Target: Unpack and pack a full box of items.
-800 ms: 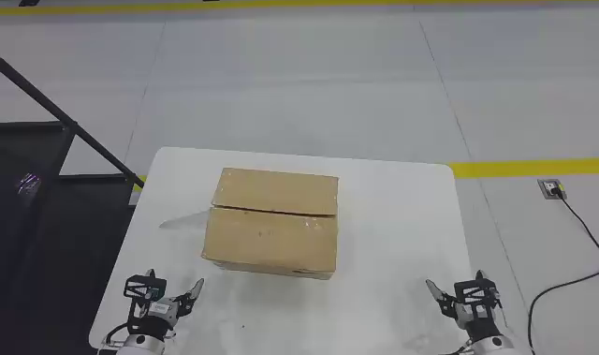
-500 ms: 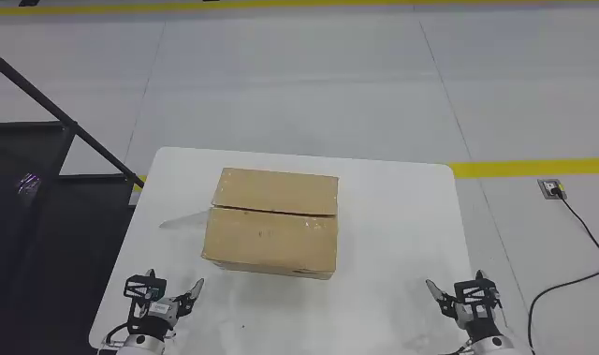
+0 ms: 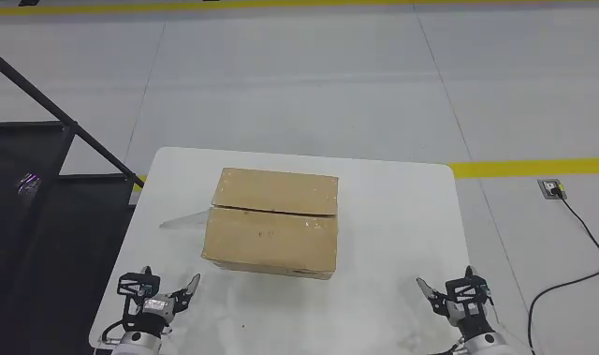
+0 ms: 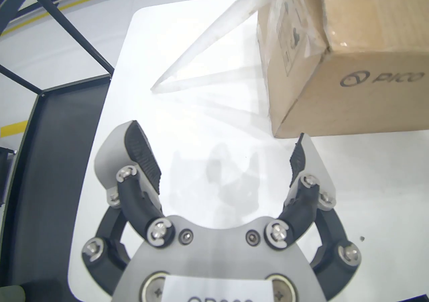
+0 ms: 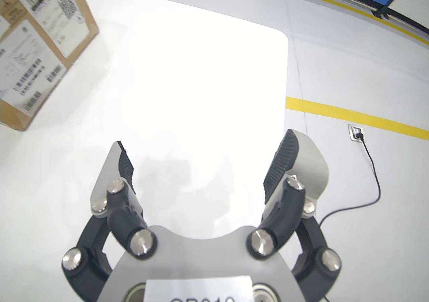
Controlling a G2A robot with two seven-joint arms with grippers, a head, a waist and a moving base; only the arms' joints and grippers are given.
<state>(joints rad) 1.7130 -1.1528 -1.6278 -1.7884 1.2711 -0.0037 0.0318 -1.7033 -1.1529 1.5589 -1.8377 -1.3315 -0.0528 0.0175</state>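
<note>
- Top view: the closed brown box (image 3: 271,222) lies on the white surface (image 3: 402,224), ahead of both end effectors and between them. Its long axis runs crosswise to their reach. The left end effector (image 3: 168,286) is nearer to it than the right end effector (image 3: 446,286).
- Left wrist view: the left end effector (image 4: 218,131) is spread open and empty. A lower corner of the box (image 4: 352,48) is just beyond one fingertip. A clear strip (image 4: 214,32) slopes from the box down to the surface.
- Right wrist view: the right end effector (image 5: 204,139) is also open and empty. The box (image 5: 40,42), with white labels on its end face, is well apart, ahead and toward the other arm.
</note>
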